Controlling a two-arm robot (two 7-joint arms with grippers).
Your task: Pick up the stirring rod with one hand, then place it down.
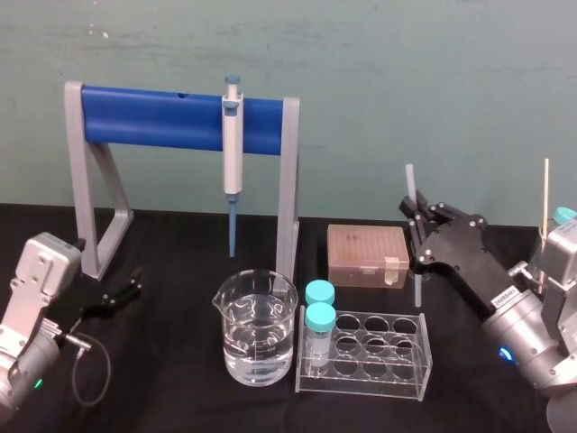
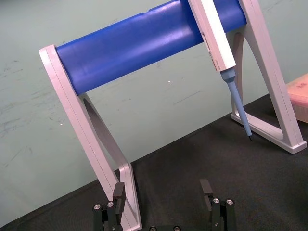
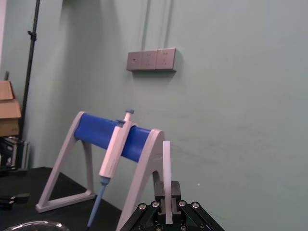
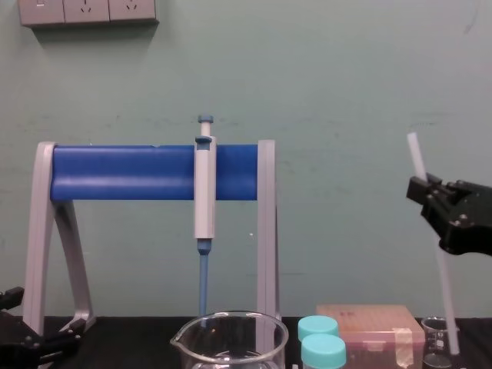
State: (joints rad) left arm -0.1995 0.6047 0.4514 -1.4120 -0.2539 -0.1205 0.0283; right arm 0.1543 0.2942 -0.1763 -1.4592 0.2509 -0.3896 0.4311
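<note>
Translucent stirring rod (image 1: pixel 408 180): one, clamped in right end effector (image 1: pixel 415 215); two vials (image 1: pixel 319 317).

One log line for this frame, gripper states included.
phase: rod in grasp | right gripper: shut on stirring rod, rod near upright, slightly tilted | left gripper: open, parked low at left

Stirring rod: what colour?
The rod is whitish and translucent; best in the chest view, clamped in the right gripper.
</note>
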